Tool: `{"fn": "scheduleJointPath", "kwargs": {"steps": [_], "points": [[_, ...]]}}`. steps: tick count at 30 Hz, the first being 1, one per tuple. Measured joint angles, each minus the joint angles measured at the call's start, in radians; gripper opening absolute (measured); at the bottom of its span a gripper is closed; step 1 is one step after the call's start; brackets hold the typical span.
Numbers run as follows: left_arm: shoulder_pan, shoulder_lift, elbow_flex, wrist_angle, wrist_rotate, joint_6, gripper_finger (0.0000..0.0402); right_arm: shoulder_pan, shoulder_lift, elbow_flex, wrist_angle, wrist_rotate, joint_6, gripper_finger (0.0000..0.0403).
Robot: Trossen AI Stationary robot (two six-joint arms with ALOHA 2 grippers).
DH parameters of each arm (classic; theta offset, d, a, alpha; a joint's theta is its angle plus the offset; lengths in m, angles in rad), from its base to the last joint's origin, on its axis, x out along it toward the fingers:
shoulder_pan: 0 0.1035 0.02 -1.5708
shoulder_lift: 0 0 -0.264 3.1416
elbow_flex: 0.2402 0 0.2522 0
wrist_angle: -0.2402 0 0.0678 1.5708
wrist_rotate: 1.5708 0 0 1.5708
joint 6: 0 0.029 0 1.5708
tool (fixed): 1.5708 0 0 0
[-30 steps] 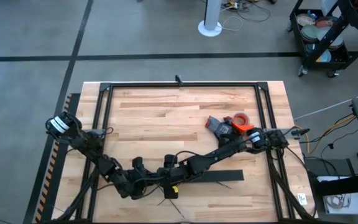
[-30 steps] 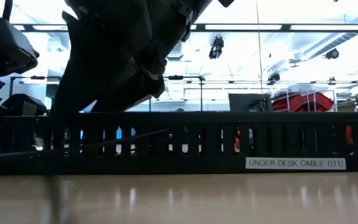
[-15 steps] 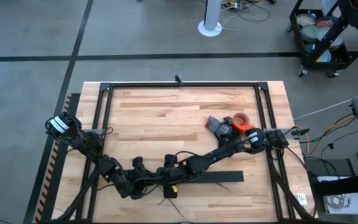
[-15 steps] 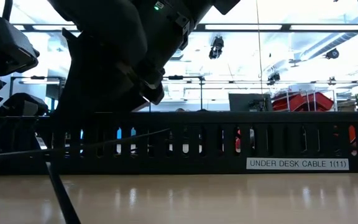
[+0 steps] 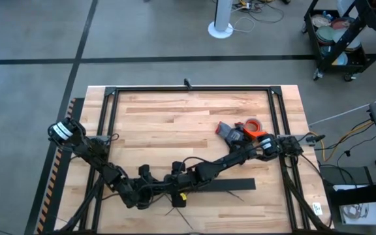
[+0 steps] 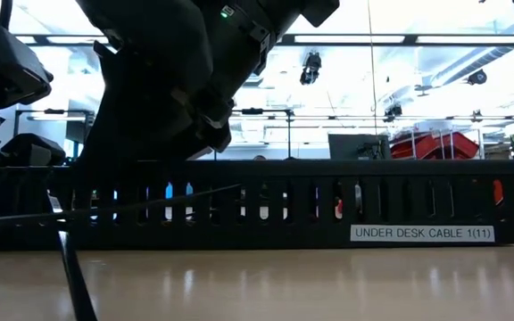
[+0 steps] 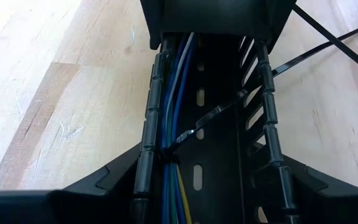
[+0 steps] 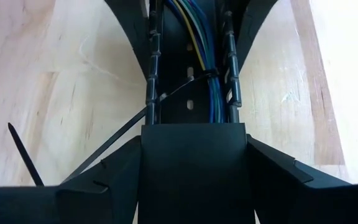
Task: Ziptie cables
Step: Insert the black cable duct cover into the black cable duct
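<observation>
The black comb-toothed duct (image 5: pixel 234 185) lies near the table's near edge. The cables (image 7: pixel 176 93), blue, grey and yellow wires, run inside it along one wall. A ziptie (image 7: pixel 166 154) loops around them, and its tail (image 8: pixel 117 137) passes out through a slot. Another ziptie (image 8: pixel 23 155) lies loose on the wood beside the duct. My left gripper (image 5: pixel 156 192) and right gripper (image 5: pixel 177 187) face each other along the duct, with the tied spot between them. My left gripper (image 7: pixel 216 167) is open, one finger on each side of the duct's open stretch. My left gripper has a finger (image 8: pixel 146 68) beside each wall of the open duct; I cannot tell whether they touch it. My right gripper (image 8: pixel 194 140) has the duct's covered stretch (image 8: pixel 194 162) between its two fingers, which lie across it and come from the table's right. The duct rests flat on the table.
A grey and orange tool and an orange tape roll (image 5: pixel 250 125) lie at the right of the table. Black frame rails (image 5: pixel 188 89) run round the tabletop. A thin dark strip (image 6: pixel 70 276) slants in front of the duct (image 6: pixel 284 205) in the low view.
In the low view the thin dark strip in front of the duct has swung from upright to slanting. Both grippers have stayed at the duct.
</observation>
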Motion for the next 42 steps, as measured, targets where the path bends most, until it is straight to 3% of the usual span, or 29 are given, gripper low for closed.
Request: {"fn": "scheduleJointPath", "kwargs": {"steps": [8, 13, 18, 27, 37, 42], "points": [[-0.001, 0.000, -0.002, 0.012, -0.007, 0.005, 0.0237, -0.009, 0.012, 0.000, 0.023, -0.007, 0.039, 0.0224], [-0.002, 0.000, -0.002, 0.007, -0.009, 0.001, 0.0236, -0.007, 0.015, 0.000, 0.045, -0.076, -0.023, 0.0221], [-0.002, 0.001, -0.004, 0.020, -0.018, 0.012, 0.0236, -0.008, 0.023, 0.000, 0.061, -0.029, 0.019, 0.0217], [-0.002, 0.002, -0.003, 0.034, -0.028, 0.027, 0.0236, -0.023, 0.041, 0.000, 0.119, -0.056, 0.050, 0.0216], [0.000, 0.002, -0.002, 0.034, -0.028, 0.044, 0.0235, -0.023, 0.040, 0.009, 0.075, 0.029, 0.173, 0.0218], [0.001, 0.002, -0.004, 0.027, -0.026, 0.036, 0.0237, -0.016, 0.033, 0.011, 0.069, -0.028, 0.115, 0.0221]]}}
